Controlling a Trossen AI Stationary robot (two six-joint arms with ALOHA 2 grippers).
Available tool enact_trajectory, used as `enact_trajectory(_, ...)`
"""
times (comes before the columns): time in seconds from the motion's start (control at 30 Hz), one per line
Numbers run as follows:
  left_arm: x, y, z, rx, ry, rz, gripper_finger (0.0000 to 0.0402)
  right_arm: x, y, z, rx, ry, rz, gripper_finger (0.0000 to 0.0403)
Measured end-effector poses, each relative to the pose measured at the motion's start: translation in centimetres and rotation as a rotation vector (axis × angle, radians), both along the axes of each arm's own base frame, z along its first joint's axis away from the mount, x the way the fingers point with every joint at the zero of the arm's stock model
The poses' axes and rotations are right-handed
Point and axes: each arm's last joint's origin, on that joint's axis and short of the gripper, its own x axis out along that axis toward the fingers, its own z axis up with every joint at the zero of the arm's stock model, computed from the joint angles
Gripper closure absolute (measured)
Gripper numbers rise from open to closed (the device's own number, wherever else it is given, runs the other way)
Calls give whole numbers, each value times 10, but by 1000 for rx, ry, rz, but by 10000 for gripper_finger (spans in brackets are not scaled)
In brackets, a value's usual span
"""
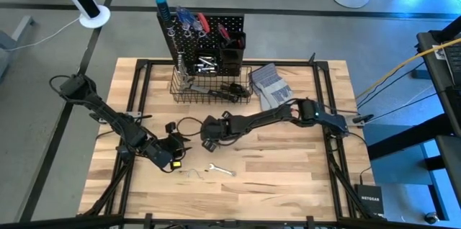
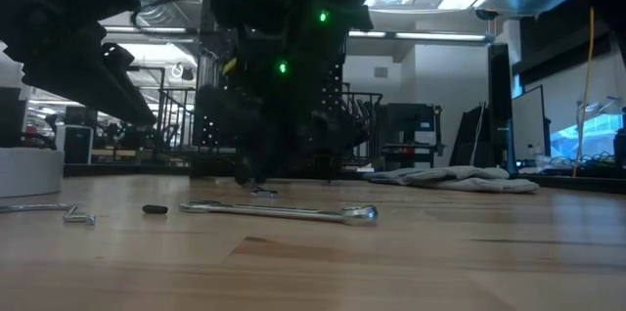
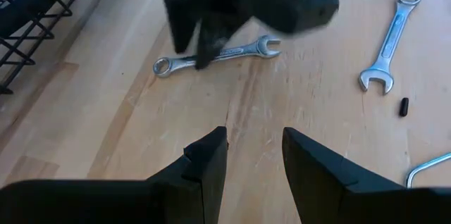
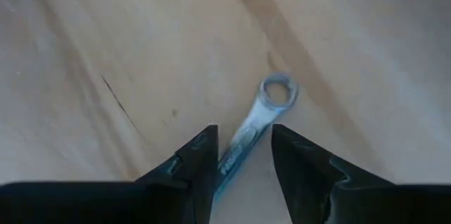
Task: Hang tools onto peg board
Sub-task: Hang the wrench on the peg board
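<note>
Right gripper [image 4: 243, 157] is straddling the shank of a small wrench [image 4: 259, 117] lying flat on the table [image 1: 288, 164], fingers apart on either side and not yet clamped; judged thin, stiff, light and slick steel, best pinched mid-shank across the flats. Left gripper [image 3: 254, 155] is waiting just beside that wrench, fingers apart and empty. Beyond the wrench, the peg board [image 1: 216, 31] is standing at the table's far edge.

Table [image 1: 288, 164]: pale wood, striped in light planks, black frame. Wrench [image 4: 257, 122] between the right gripper's [image 4: 243, 157] black fingers: silver, bluish sheen on shaft. Second wrench [image 3: 387, 41], off to the side of the left gripper [image 3: 254, 157]: silver. Peg board [image 1: 205, 31]: black, dotted with holes; red and blue handles on it. Wire basket [image 1: 209, 85]: black. Gloves [image 1: 270, 85]: grey, striped.
</note>
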Motion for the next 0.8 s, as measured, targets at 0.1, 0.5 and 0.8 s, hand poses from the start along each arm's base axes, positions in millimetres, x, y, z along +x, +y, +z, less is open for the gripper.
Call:
enact_trajectory(0.1,0,0,0,-1,-1,0,272,1,-1,-9,19,20,-6,265)
enact_trajectory(0.5,0,0,0,-1,-1,0,272,1,-1,-13,17,33,11,296)
enact_trajectory(0.8,0,0,0,-9,-5,6,272,1,3,-14,-19,64,127,379)
